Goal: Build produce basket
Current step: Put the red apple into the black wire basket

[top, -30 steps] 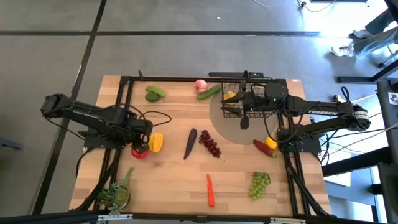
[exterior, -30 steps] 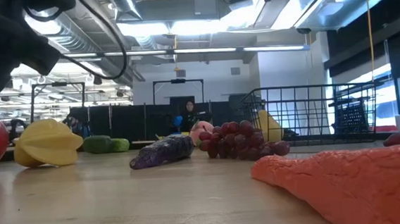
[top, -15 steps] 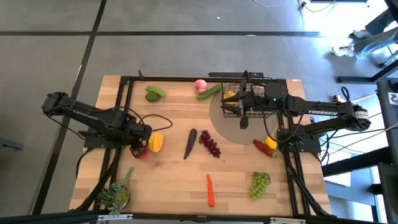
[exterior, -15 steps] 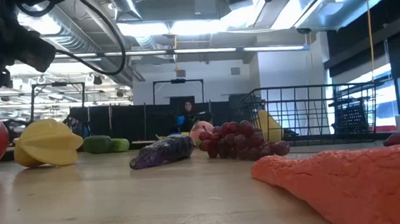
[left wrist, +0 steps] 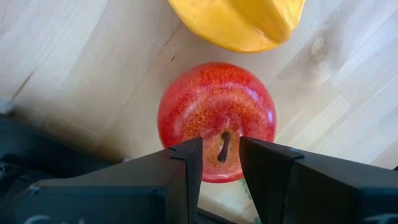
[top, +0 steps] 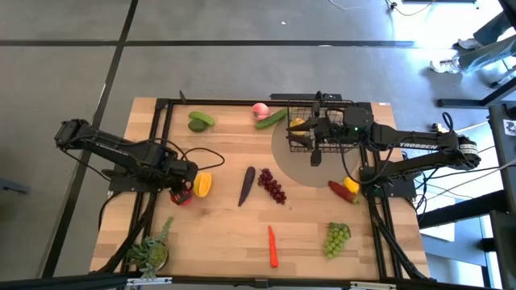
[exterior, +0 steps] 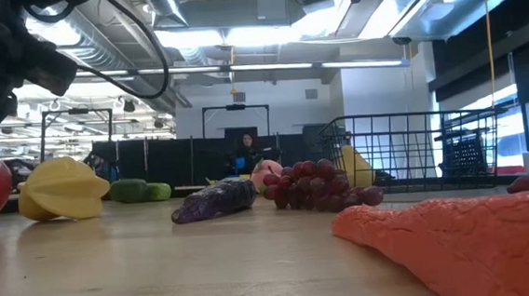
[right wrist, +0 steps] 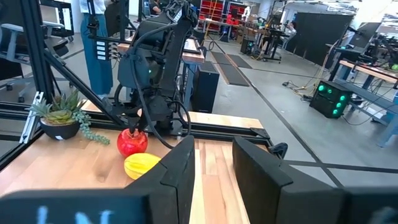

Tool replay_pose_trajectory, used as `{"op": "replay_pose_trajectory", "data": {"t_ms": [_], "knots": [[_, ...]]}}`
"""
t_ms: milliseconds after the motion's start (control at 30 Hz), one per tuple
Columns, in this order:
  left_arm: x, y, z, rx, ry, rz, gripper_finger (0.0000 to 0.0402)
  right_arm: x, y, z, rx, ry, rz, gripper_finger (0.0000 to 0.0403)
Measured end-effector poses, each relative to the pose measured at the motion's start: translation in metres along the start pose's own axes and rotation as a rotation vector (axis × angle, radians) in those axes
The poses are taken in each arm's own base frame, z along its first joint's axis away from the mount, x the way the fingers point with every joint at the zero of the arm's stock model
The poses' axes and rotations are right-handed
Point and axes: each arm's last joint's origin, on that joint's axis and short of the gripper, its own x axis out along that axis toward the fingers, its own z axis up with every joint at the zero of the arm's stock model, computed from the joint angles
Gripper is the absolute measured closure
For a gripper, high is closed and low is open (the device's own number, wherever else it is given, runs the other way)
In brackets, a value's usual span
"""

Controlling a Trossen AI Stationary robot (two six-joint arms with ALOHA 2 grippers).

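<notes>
A red apple (left wrist: 216,118) rests on the wooden table, next to a yellow starfruit (left wrist: 239,22). My left gripper (left wrist: 221,155) points down right over the apple, its fingers a little apart above the stem; it also shows in the high view (top: 182,192). The black wire basket (top: 316,121) stands at the far right with a yellow fruit (top: 298,123) inside. My right gripper (right wrist: 214,168) hovers level over the basket (exterior: 405,152), pointing toward the table's left, open and empty. Eggplant (top: 247,186), dark grapes (top: 272,187), carrot (top: 272,246) and green grapes (top: 337,238) lie on the table.
A peach (top: 260,109), a cucumber (top: 272,118) and an avocado (top: 200,121) lie along the far edge. Red and yellow peppers (top: 344,188) lie near the right edge. A potted plant (top: 151,251) stands at the near left corner. A person shows far behind the table (exterior: 244,154).
My left gripper has stayed almost still over the red apple. The apple and the other produce have not moved.
</notes>
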Motion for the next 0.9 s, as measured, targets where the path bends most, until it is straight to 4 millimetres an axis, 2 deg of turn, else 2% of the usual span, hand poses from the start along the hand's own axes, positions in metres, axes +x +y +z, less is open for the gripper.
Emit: {"op": "replay_pose_trajectory", "data": {"t_ms": [433,900], "knots": [[0.0000,-0.0001,-0.0001,0.000,0.004,-0.003,0.0349,0.0000,0.0000,0.0001,0.000,-0.001,-0.001,0.0291],[0.0049,-0.0022,0.0012,-0.005,0.050,0.003,0.0364,0.0000,-0.0002,0.0007,-0.002,-0.007,-0.002,0.0291]]}}
